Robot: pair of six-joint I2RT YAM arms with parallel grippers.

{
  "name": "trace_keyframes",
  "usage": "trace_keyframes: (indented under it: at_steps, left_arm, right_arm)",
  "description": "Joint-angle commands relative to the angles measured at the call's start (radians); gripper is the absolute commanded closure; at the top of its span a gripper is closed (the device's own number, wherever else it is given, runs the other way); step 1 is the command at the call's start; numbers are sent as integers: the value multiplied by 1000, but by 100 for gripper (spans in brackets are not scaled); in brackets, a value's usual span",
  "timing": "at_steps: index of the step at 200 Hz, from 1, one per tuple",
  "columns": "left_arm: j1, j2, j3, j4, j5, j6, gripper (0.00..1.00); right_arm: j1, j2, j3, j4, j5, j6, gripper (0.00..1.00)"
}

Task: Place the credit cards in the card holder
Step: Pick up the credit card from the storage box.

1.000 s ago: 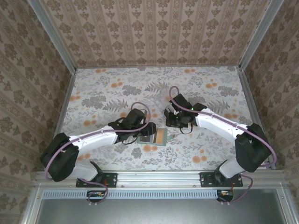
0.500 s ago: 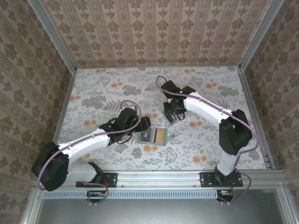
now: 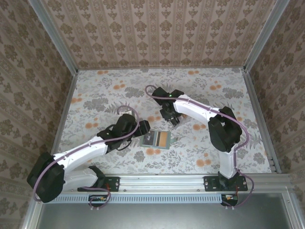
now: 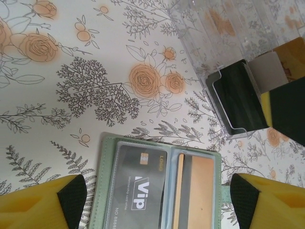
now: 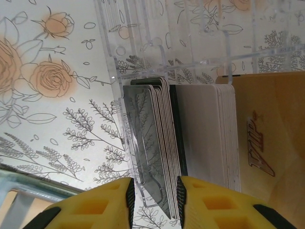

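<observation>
Credit cards (image 5: 200,133): standing on edge as a stack in the clear box (image 5: 143,47), centre of the right wrist view. Dark ones are on the left of the stack and white ones in the middle. A tan VIP card (image 5: 267,143) is at the right edge of the frame.
Right tool: the right gripper (image 5: 153,200) sits at the bottom edge of that view. Its yellow fingers (image 5: 95,207) are a narrow way apart, straddling the lower end of the leftmost few cards. Whether they press on them cannot be told.
Left tool: the left gripper (image 4: 157,198) has its fingers in the bottom corners of the left wrist view, spread wide and gripping nothing.
Holder: the card holder (image 4: 106,176) lies open and flat at bottom centre of the left wrist view, showing between the spread fingers.
Holder contents: a grey VIP card (image 4: 138,186) in the left pocket, an orange card (image 4: 200,191) in the right pocket.
Box, left wrist view: upper right of the frame, with a dark card (image 4: 238,102) at its lower end.
Overhead: the holder lies low and centre on the floral tabletop (image 3: 95,95). The left gripper is just to its upper left, the right gripper just above and to the right.
</observation>
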Motion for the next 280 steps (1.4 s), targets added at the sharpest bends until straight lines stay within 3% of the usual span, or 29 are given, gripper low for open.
trace_keyframes:
  at_steps: [1,92,167,280]
  left_arm:
    - [12,-44,-26,-8,-47,-31,17]
    - [19,-66,-46,-7,-53,-40,16]
    - [23,-62,-51,-6,-40,-44,16]
    - [26,-64,-58,-3,-34,-49,16]
  right_arm:
    - [12,26,29,-47,88,-25,67]
    - [49,92,30,-31,217,-43,65]
    - [105,153,21,-18,436,-62,63]
    - [114,113,0,-9,495,-68,73]
